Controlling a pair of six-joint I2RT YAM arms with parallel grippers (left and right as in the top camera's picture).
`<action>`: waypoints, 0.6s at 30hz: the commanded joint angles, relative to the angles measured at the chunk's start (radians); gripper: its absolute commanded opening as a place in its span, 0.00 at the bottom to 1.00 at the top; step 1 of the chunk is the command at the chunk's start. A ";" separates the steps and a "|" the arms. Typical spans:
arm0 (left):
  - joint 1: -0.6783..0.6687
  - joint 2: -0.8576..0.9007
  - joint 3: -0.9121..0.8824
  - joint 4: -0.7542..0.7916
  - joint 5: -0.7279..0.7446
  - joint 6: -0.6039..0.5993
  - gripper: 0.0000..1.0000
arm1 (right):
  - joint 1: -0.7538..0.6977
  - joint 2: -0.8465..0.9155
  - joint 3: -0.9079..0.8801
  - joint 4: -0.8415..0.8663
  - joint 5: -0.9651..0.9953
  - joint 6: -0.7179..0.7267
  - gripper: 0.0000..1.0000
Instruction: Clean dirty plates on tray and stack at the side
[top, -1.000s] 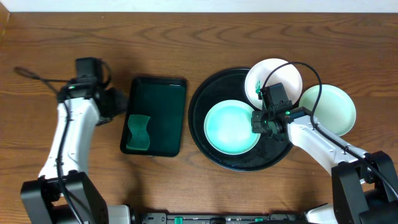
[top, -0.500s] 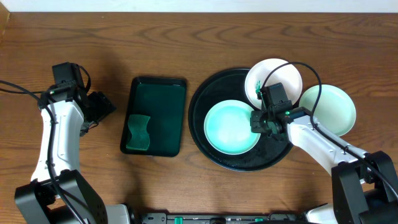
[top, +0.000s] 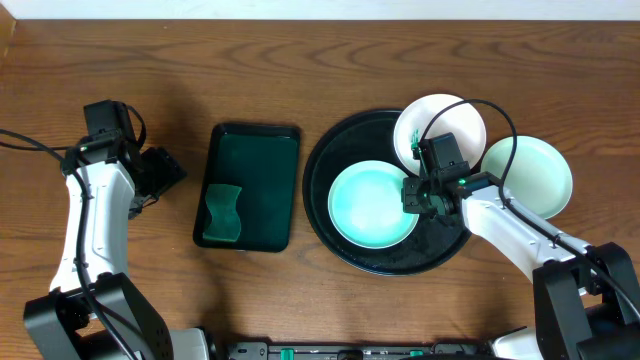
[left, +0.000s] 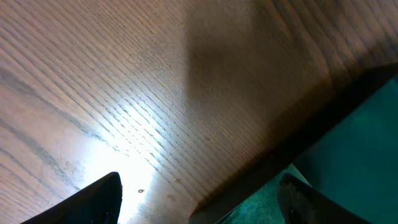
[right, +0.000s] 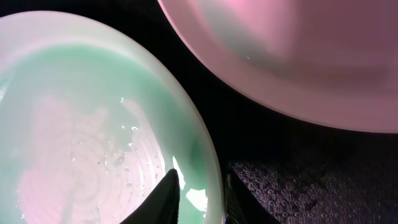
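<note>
1. The mint-green plate (top: 373, 205) is lying flat inside the black round tray (top: 395, 260), toward its left half. Its right rim is disappearing under the right gripper (top: 422, 195).
2. In the right wrist view this plate (right: 81, 124) is running off the left and bottom edges. It is looking glossy and wet, with pale patches and tiny glints across its well.
3. The right gripper (right: 199, 200) is straddling that rim, one fingertip inside the plate and one outside. Only the fingertips are showing at the bottom edge. The jaws are standing narrowly apart, and I cannot tell whether they are pinching the rim.
4. The white plate (top: 440, 130) is sitting at the tray's upper right and overhanging its rim. A black cable and the wrist are covering part of it. Close up (right: 298, 56) it is taking on a pinkish cast.
5. A second pale green plate (top: 530, 175) is resting on the wooden table (top: 300, 60) just right of the tray. Whether it is touching the white plate is unclear.
6. A dark rectangular tray (top: 255, 160) is lying left of the round one, with a green sponge (top: 222, 213) in its lower left corner.
7. The left gripper (left: 202, 199) is hovering over bare wood beside that tray's left edge, jaws spread wide and holding nothing.
</note>
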 joint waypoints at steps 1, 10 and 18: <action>0.005 -0.011 0.018 -0.007 -0.006 -0.005 0.80 | 0.007 -0.015 -0.003 0.006 -0.013 0.003 0.21; 0.005 -0.011 0.018 -0.007 -0.006 -0.005 0.80 | 0.007 -0.015 -0.004 0.010 0.006 0.003 0.19; 0.004 -0.011 0.018 -0.007 -0.006 -0.005 0.81 | 0.007 -0.015 -0.020 0.036 0.006 0.003 0.18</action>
